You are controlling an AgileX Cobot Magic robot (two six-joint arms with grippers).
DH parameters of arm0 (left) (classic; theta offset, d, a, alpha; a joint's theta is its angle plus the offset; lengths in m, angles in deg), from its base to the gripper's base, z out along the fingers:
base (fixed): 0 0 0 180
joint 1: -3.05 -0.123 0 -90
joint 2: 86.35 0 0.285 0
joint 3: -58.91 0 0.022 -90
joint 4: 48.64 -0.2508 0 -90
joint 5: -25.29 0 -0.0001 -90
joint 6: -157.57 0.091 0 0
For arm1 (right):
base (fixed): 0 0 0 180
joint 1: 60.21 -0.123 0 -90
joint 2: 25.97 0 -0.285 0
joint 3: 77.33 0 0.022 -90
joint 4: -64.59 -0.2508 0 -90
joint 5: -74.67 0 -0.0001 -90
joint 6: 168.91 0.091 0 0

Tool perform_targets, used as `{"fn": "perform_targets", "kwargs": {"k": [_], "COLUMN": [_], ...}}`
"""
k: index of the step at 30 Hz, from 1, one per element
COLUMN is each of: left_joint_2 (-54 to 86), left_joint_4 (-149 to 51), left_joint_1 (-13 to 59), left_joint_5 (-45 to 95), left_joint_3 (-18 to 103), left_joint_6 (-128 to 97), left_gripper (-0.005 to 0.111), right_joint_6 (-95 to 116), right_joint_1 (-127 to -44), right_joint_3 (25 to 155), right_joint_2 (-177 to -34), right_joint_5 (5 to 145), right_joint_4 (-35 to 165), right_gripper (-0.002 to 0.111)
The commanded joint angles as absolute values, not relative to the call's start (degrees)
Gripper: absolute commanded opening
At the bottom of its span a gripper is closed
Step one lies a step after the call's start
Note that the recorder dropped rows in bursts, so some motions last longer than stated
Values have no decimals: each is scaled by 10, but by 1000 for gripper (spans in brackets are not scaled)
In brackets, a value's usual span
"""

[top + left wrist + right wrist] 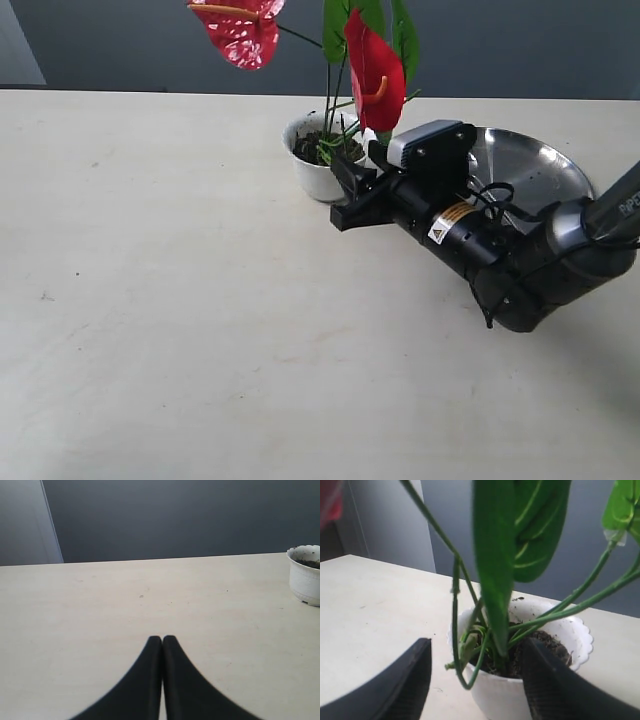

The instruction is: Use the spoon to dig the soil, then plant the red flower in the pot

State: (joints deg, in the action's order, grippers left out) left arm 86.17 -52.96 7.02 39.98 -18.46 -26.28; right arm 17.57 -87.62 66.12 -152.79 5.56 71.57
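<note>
Soil (pixel 316 148), dark and crumbly, filling a small white pot (pixel 315 178) with a scalloped, flared rim, upright on the pale tabletop (pixel 180 300). Red flower (pixel 378 75) set in that soil: thin green stems rising out of the pot, broad green leaves, glossy red heart-shaped blooms with orange spikes overhead. Just beside the pot, to its right in the exterior view, a round steel plate (pixel 540 160), shiny, with a few dark specks on it, partly hidden behind the right arm (pixel 560 255). Right claw (pixel 345 195) low at the pot's wall, fingers (pixel 405 680) spread wide apart, clamped on nothing; contact with the pot impossible to tell. Left claw (pixel 162 639) with fingers (pixel 145 680) pressed together, gripping nothing, over the tabletop and well apart from the pot. Yellow-and-white warning label (pixel 450 222) with a black triangle on the right arm, print too small to read; white lettering "PiPE" (pixel 627 205) on the grey link, cut off at the frame edge.
</note>
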Motion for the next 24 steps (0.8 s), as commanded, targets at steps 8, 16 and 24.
{"fn": "perform_targets", "kwargs": {"k": [8, 16, 24], "left_joint_2": [859, 859, 859], "left_joint_4": [-528, -528, -528], "left_joint_1": [73, 73, 73], "left_joint_5": [394, 394, 394], "left_joint_3": [-183, -183, -183], "left_joint_6": [-263, -263, -263], "left_gripper": [2, 2, 2], "right_joint_6": [172, 171, 172], "right_joint_1": [-876, -876, -876], "right_joint_3": [621, 560, 478], "right_joint_2": [-1498, -1465, -1382], "right_joint_5": [67, 47, 47], "right_joint_4": [719, 716, 726], "right_gripper": [53, 53, 46]}}
